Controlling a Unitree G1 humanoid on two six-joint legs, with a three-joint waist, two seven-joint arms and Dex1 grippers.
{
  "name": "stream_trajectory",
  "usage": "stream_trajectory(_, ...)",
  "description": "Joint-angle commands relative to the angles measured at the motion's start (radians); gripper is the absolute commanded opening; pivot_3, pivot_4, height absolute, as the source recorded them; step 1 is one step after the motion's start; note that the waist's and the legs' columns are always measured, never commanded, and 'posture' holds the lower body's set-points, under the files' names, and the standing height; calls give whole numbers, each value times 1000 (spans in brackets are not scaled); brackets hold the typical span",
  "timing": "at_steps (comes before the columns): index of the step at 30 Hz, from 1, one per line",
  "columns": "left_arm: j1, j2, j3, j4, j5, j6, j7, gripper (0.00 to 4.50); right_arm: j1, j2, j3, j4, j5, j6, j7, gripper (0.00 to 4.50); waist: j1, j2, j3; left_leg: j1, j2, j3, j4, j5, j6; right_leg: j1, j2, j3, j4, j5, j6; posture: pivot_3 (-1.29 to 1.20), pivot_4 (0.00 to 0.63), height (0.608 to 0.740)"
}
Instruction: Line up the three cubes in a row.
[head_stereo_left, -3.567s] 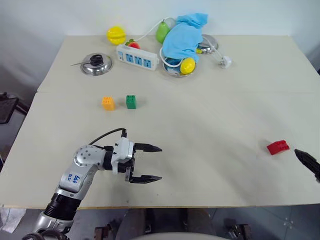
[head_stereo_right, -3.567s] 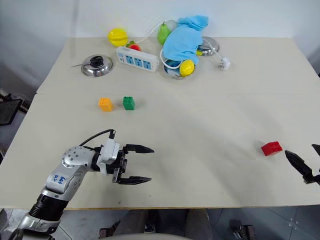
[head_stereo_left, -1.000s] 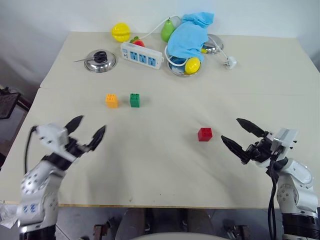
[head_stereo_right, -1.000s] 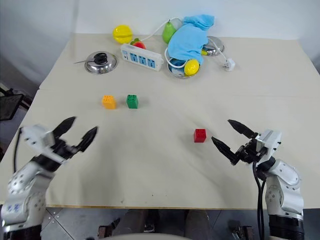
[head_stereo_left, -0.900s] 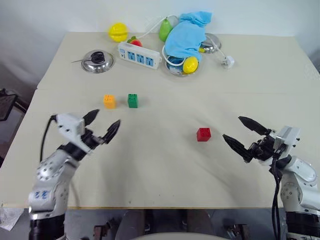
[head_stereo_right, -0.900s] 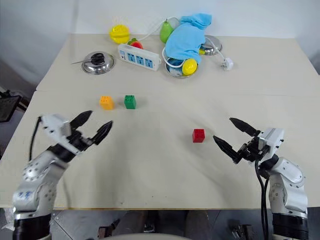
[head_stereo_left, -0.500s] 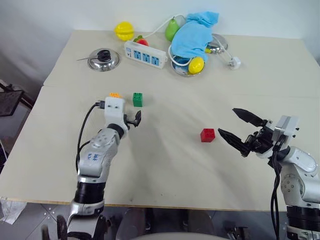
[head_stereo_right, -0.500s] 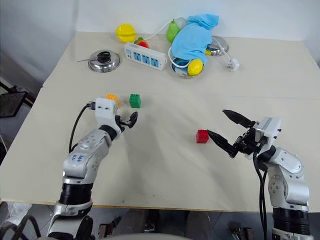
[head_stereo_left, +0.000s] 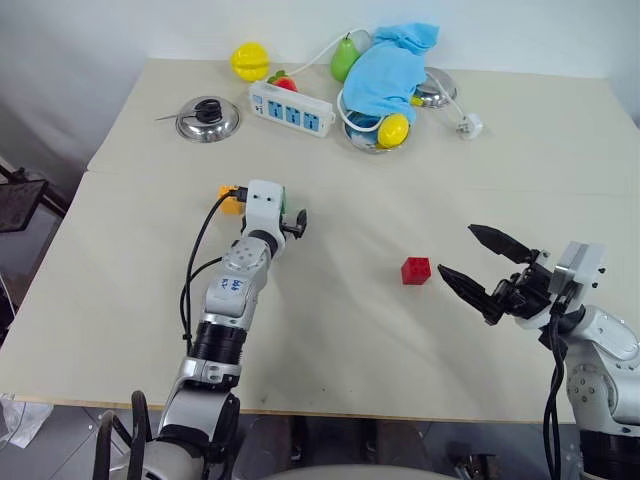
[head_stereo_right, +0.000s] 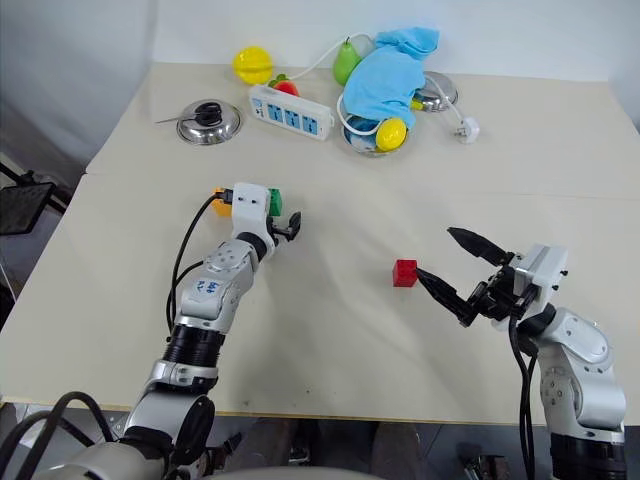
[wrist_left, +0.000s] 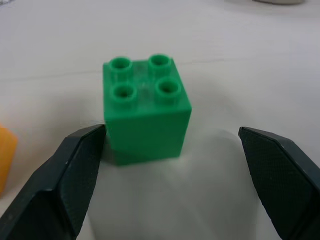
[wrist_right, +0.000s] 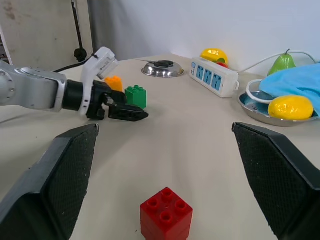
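Head views: I see my left gripper (head_stereo_right: 291, 226) reaching out over the table (head_stereo_left: 330, 330), jaws spread, with the green cube (head_stereo_right: 275, 203) just ahead of its tips and the orange cube (head_stereo_left: 230, 204) close on the arm's outer side, mostly in view beside the wrist. My right gripper (head_stereo_left: 478, 272) hovers near the table's near right side, jaws wide apart and holding nothing; the red cube (head_stereo_left: 416, 271) lies just past its fingertips, toward the left arm, not touching them. The red cube is well apart from the green and orange pair. Beyond both hands, along the far edge, are a lid (head_stereo_left: 207, 119), a power strip (head_stereo_left: 291, 109), a blue cloth (head_stereo_left: 388, 66) and yellow toy fruit (head_stereo_left: 250, 61). Left wrist view: I see the green cube (wrist_left: 145, 109) upright, studs up, directly ahead between my two fingers (wrist_left: 60, 187); one finger's tip is at or almost at the cube's side, the other stands clear, so nothing is gripped. An orange edge (wrist_left: 6, 155) shows beside that nearer finger. Right wrist view: I see the red cube (wrist_right: 166, 214) centred ahead between my spread fingers (wrist_right: 55, 185), short of them, with the left gripper (wrist_right: 127, 110) beyond it at the green cube (wrist_right: 136, 96).
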Motion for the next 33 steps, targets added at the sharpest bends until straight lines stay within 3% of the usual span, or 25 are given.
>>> stream_trajectory(1, -65, -8, 15, 63, 13, -103, -6, 4500, 18, 9, -18, -41, 26, 1, -13, 4475, -1, 0, 0, 0, 0, 0, 0, 0, 0, 0, 0, 0, 0, 0, 0, 0, 150, 740)
stream_trajectory(4, -79, -7, 17, 97, 21, -150, -8, 3933, 27, 11, -16, -46, 25, 1, -17, 4500, -4, 0, 0, 0, 0, 0, 0, 0, 0, 0, 0, 0, 0, 0, 0, 0, 150, 740)
stream_trajectory(10, -48, 15, 9, 49, 16, -110, -61, 1974, 42, 13, -17, -57, 27, 4, -29, 4500, -5, 0, 0, 0, 0, 0, 0, 0, 0, 0, 0, 0, 0, 0, 0, 0, 150, 740)
stream_trajectory(12, -33, 35, 10, 15, 12, -88, -92, 1509, 47, 12, -21, -59, 25, 3, -32, 4500, -6, 0, 0, 0, 0, 0, 0, 0, 0, 0, 0, 0, 0, 0, 0, 0, 150, 740)
stream_trajectory(17, 26, 97, -22, -106, -123, -165, -437, 1531, 72, -1, -53, -65, 28, 0, -36, 4500, -5, 0, 0, 0, 1, 0, 0, 0, 0, 0, 0, 0, 0, 0, 0, 0, 150, 740)
stream_trajectory(20, 108, 239, -102, -174, -230, -353, -924, 1531, 135, -34, -113, -80, 45, 10, -14, 4500, -8, 1, 0, 0, 1, 1, 0, 0, 0, -1, 0, 1, 0, 0, 0, 0, 150, 740)
stream_trajectory(24, 88, 340, -173, -89, -266, -461, -1273, 1531, 234, -86, -184, -94, 74, 29, 43, 4500, -7, 1, 0, 0, 1, 2, 0, 0, -1, -1, 1, 1, 0, 0, -1, 0, 150, 740)
stream_trajectory(28, -25, 304, -217, 107, -208, -543, -1370, 1531, 339, -127, -236, -96, 97, 44, 122, 4500, 0, 1, 0, 0, -1, 1, 1, 0, 1, 1, 0, 1, 0, 0, 1, 0, 150, 740)
stream_trajectory(33, -142, 219, -225, 349, -137, -667, -1367, 1531, 411, -129, -250, -87, 95, 31, 185, 4500, -6, 0, 0, 0, -2, 2, 1, 1, 1, 0, 0, 1, -1, 1, 2, 0, 150, 740)
